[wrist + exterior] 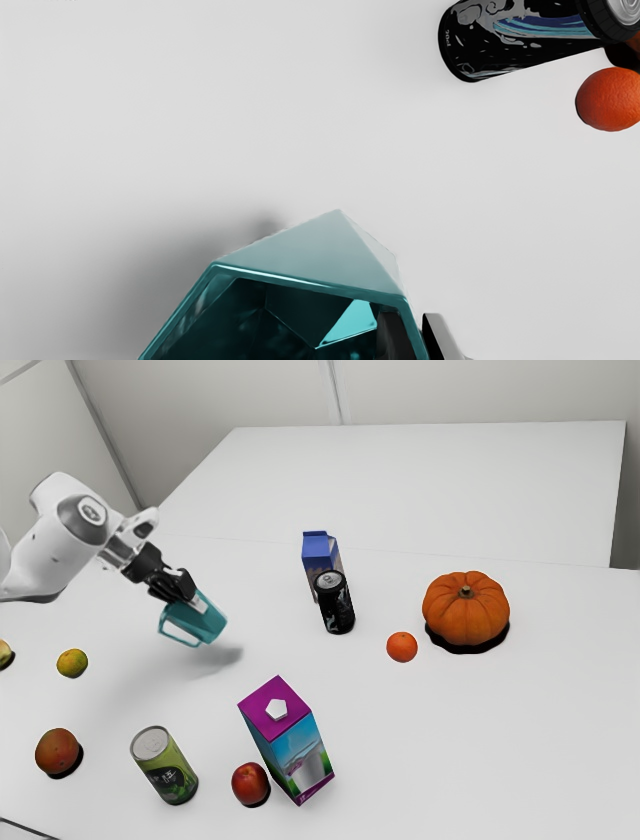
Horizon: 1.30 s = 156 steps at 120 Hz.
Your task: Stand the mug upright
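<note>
White bench (430, 730), plain, with pale walls (480, 390) behind it. Fingers (182, 584), black, one pair: closed on the side wall of the mug, one inside the mouth and the other outside. Mug (208, 622), teal, faceted, one: held in the air, tilted, its open mouth toward the fingers, its handle toward the exterior view's left, its shadow on the bench below. Arm (75, 525), white with grey joints, one: coming in from the exterior view's left. Citrus (72, 663), yellow-green, one: near the mug, on the arm's side. Cans, two, upright: a black can (337, 608), with a blue-topped carton (320, 549) just behind it; a green can (168, 770), toward the near edge of the exterior view. Fruit flanking the green can: a reddish-brown fruit (58, 751) and a red apple (250, 784), the latter near a purple-topped carton (300, 750), upright. Orange (402, 647), small, one: between the black can and a pumpkin (466, 612). Pale fruit (5, 653), partly cut off at the exterior view's left edge.
</note>
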Tool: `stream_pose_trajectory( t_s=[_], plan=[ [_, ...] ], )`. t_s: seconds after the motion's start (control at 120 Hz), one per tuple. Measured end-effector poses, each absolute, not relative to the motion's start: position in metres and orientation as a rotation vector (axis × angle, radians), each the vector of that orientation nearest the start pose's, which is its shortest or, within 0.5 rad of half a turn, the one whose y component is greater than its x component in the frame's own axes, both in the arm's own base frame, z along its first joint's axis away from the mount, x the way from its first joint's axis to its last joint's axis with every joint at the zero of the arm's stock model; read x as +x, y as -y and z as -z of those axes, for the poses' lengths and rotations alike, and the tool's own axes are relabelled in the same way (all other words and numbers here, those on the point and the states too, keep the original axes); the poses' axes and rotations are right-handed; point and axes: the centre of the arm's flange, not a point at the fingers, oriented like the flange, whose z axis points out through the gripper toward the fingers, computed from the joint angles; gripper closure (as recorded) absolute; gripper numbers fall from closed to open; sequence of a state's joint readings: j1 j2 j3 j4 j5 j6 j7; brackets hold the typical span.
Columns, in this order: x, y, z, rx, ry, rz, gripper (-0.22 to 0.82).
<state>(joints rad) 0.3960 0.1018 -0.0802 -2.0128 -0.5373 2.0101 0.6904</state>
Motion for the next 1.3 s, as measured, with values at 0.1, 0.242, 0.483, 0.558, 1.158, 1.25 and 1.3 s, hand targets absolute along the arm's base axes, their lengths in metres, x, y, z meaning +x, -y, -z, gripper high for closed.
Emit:
stream_pose_trajectory(
  t_s=[0.1, 0.242, 0.483, 0.558, 1.158, 1.25, 1.3],
  plan=[
    [0.55, -0.124, -0.415, -3.507, -0.302, 0.18, 0.75],
    [0.549, -0.087, -0.43, -3.398, -0.379, 0.101, 0.75],
    [0.519, -0.038, -0.432, -3.292, -0.364, 0.025, 0.75],
    [0.512, -0.036, -0.422, -3.268, -0.317, 0.022, 0.75],
    [0.503, -0.007, -0.377, -3.196, -0.109, 0.16, 0.75],
    [0.503, -0.005, -0.371, -3.2, -0.086, 0.146, 0.75],
    [0.504, -0.003, -0.367, -3.204, -0.079, 0.134, 0.74]
  ],
)
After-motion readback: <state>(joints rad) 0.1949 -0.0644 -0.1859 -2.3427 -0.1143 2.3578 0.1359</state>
